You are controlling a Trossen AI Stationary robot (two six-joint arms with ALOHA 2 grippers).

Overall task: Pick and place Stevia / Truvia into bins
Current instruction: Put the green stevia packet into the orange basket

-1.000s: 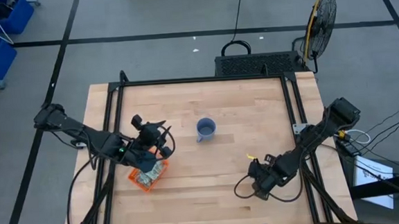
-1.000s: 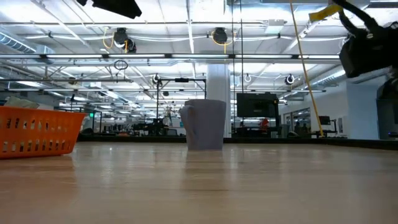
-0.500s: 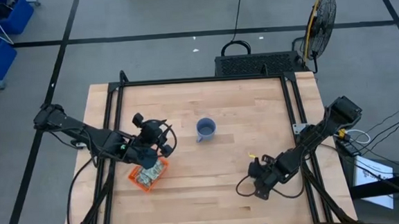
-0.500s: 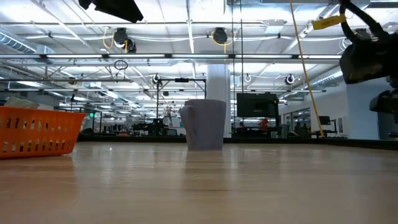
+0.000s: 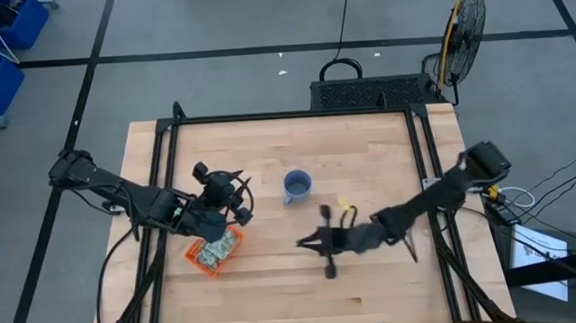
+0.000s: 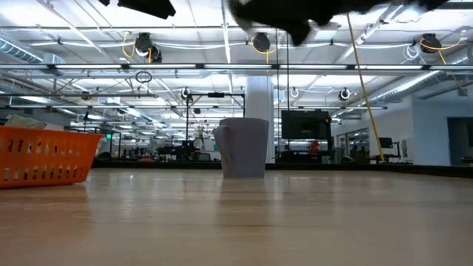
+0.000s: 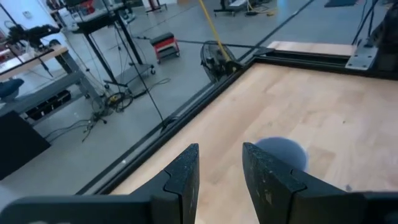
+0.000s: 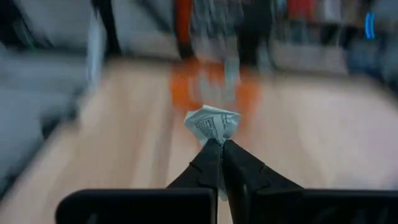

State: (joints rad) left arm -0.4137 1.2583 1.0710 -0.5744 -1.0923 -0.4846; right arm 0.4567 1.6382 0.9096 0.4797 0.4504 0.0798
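Observation:
The orange bin (image 5: pixel 213 252) sits near the table's left front and holds several pale packets (image 5: pixel 214 251); it also shows in the low view (image 6: pixel 44 155). My left gripper (image 5: pixel 228 197) hovers just beyond the bin's far side, open and empty (image 7: pixel 219 163). My right gripper (image 5: pixel 308 243) is out over the middle of the table, in front of the blue-grey mug (image 5: pixel 297 186), and is shut on one small pale packet (image 8: pixel 212 124). The bin shows blurred ahead of it (image 8: pixel 214 90). My right gripper pinches the packet by its lower edge (image 8: pixel 214 138) between the two fingertips (image 8: pixel 210 155). The rest of the packet stands crumpled beyond the tips, clear of the table.
The mug (image 6: pixel 244 148) stands upright at the table's middle, between the two arms. A black frame runs along the table's edges (image 5: pixel 295 115). Bare wood lies in front of the mug and to the right.
My right gripper has swung fast from the table's near right part toward the left, toward the bin, having just shut on the packet; the arm is now stretched out across the table. My left gripper has stayed above the bin's far side.

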